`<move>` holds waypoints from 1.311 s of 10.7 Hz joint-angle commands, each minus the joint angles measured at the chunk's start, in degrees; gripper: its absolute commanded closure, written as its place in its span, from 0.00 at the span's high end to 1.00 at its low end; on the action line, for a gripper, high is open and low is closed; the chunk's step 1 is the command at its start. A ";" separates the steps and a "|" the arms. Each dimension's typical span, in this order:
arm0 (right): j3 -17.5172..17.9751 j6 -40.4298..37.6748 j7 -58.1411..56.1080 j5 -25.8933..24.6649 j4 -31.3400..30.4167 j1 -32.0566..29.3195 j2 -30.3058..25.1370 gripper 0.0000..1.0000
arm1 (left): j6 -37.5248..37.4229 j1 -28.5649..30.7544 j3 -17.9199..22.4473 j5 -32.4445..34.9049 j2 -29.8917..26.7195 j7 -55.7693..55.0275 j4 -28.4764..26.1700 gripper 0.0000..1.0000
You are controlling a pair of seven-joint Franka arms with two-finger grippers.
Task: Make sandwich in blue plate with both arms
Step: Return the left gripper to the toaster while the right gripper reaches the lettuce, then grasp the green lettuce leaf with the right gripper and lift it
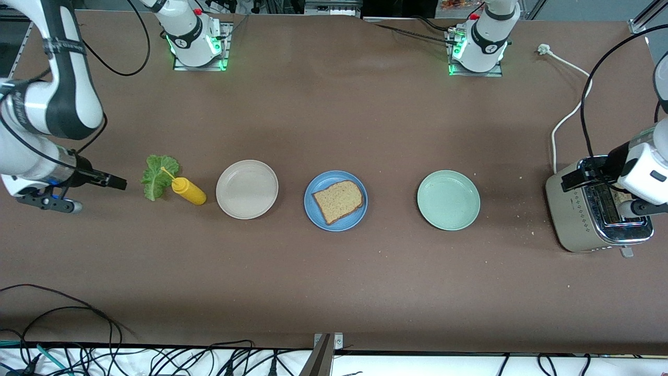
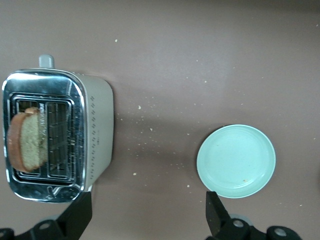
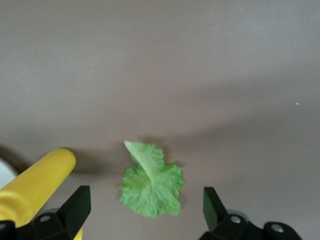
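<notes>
- A brown table (image 1: 334,292) held three plates in a row, seen from a high front camera.
- The blue plate (image 1: 335,200) sat in the middle of the row, with one slice of brown bread (image 1: 338,201) lying flat on it.
- A beige plate (image 1: 247,189) stood beside it toward the right arm's end; a pale green plate (image 1: 448,199) stood toward the left arm's end.
- A green lettuce leaf (image 1: 158,175) lay on the table next to a yellow squeeze bottle (image 1: 188,190) lying on its side, its nozzle over the leaf.
- The right gripper (image 3: 145,210) hung over the lettuce leaf, fingers spread wide and holding nothing.
- A toaster (image 2: 57,135) stood at the left arm's end, with a second bread slice (image 2: 26,141) upright in one slot.
- The left gripper (image 2: 147,212) hovered above the table between the toaster and the pale green plate, fingers wide apart and empty.
</notes>
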 commanded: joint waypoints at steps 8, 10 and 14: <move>0.21 21.07 4.96 1.03 -13.90 -0.38 7.16 1.00 | -0.60 3.42 -0.62 0.07 -0.59 7.50 -0.68 1.00; 0.21 22.25 4.17 1.03 -15.51 -0.29 7.86 1.00 | -0.60 3.24 -0.63 0.07 -0.59 7.50 -0.85 1.00; 0.13 22.08 3.20 0.86 -15.25 -0.29 8.83 0.45 | -0.60 3.07 -0.63 0.07 -0.59 7.50 -1.03 1.00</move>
